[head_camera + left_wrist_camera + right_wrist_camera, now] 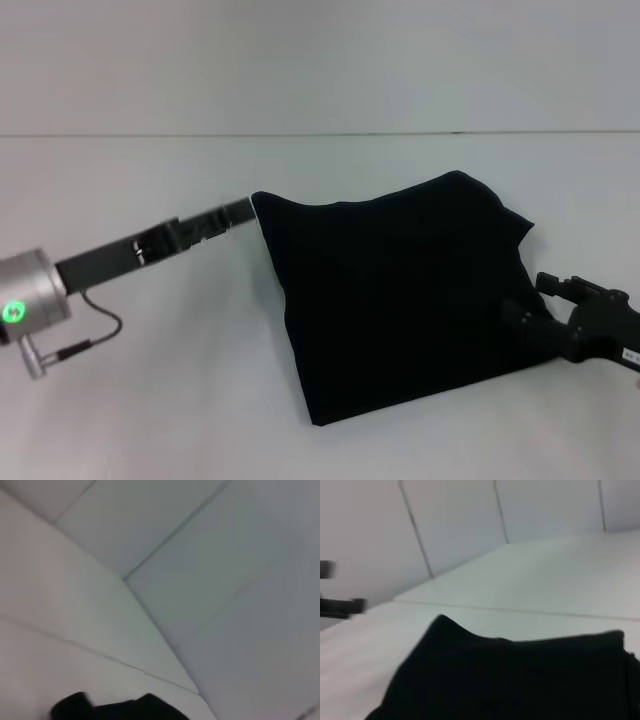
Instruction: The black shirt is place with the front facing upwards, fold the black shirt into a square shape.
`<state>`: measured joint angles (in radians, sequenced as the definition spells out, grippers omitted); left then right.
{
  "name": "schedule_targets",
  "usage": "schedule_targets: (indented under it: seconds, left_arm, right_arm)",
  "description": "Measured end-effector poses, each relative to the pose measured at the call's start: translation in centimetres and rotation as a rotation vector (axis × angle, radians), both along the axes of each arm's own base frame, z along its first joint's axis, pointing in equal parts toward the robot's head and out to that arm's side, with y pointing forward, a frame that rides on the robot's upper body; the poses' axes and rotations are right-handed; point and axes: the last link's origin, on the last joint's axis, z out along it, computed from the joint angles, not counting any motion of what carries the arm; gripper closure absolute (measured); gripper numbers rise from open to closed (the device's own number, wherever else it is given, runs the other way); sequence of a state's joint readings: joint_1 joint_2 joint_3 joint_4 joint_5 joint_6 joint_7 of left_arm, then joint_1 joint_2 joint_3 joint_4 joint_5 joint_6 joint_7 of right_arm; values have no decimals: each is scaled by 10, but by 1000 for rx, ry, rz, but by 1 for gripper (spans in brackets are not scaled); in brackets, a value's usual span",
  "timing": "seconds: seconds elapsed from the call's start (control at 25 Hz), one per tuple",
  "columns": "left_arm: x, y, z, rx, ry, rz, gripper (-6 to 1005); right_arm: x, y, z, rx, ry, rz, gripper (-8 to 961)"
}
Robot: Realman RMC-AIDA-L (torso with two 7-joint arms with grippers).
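The black shirt (400, 300) lay spread out mid-table, its back spread between both arms. The left gripper (243, 212) was open near its far-left corner; the right gripper (527, 318) sat at the opposite edge, its grasp hidden from me.

shirt (400, 300): matt black cloth, soft folds. table (180, 400): smooth matt white. left arm (35, 295): brushed silver metal; right gripper (525, 312): matt black.
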<state>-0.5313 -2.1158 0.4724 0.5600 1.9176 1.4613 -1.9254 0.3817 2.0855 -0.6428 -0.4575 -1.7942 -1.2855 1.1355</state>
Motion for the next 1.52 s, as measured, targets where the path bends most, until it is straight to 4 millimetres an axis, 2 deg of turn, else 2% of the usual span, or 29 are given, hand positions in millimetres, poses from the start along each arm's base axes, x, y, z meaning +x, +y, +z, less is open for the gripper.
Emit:
schedule_targets:
  seconds: [0.28,0.48,0.64,0.8,1.08,1.52]
  left_arm:
    - [8,36,-25,-102,112,187,80]
    - [23,54,-54,-114,218,219,81]
    - [31,62,-66,-97,272,222,81]
    - [33,64,-71,-86,292,222,82]
    - [26,70,-70,-29,353,249,83]
    - [26,69,-72,-15,399,211,244]
  right_arm:
    - [4,-20,-10,-18,4,38,159]
    - [5,-29,-14,-23,10,58,160]
    - [5,-33,-13,-27,24,63,160]
    - [5,-36,-14,-30,30,65,160]
    - [4,-37,-13,-30,37,71,161]
    - [2,-34,-13,-29,40,80,160]
